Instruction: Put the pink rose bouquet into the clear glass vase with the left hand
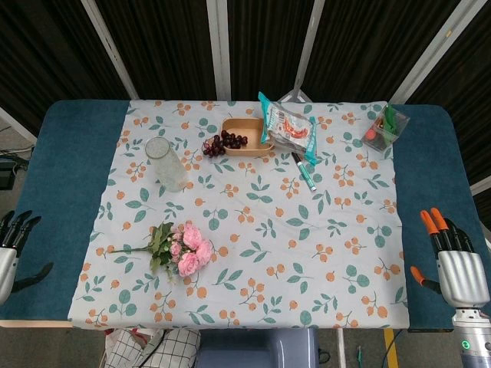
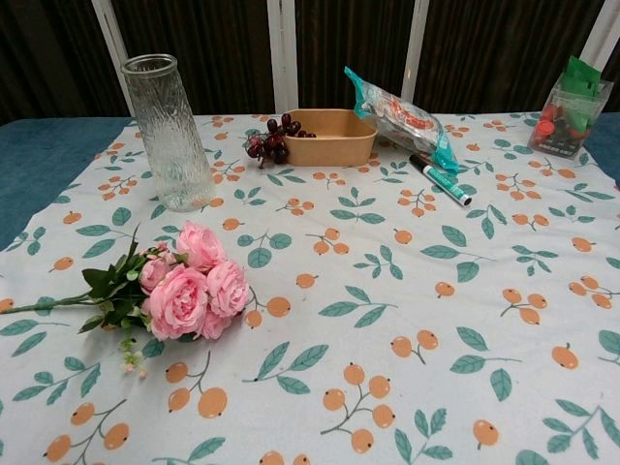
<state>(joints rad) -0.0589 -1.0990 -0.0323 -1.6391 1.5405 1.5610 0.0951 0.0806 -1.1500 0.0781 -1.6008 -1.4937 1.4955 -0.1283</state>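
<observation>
Right now, near to far, as I see it from the console:
Left hand point(image 1: 14, 249): fingers spread, holding nothing, off the table's near left edge.
Right hand point(image 1: 453, 257): fingers apart, empty, near right.
Pink rose bouquet point(image 2: 184, 286): lying flat, near left.
Clear glass vase point(image 2: 170, 131): upright, farther left.

- Table point(image 1: 69, 199): blue top, covered by a white tablecloth point(image 1: 307, 253) printed with leaves and orange berries.
- On the cloth, left: clear glass vase point(image 1: 165, 162) upright; pink rose bouquet point(image 1: 178, 248) lying flat, well apart from it.
- Far edge: tan tray point(image 1: 245, 136), dark grapes point(image 1: 222, 143) touching it, snack bag point(image 1: 288, 127), green marker point(image 1: 304, 172).
- Far right corner: clear box point(image 1: 385, 126).
</observation>
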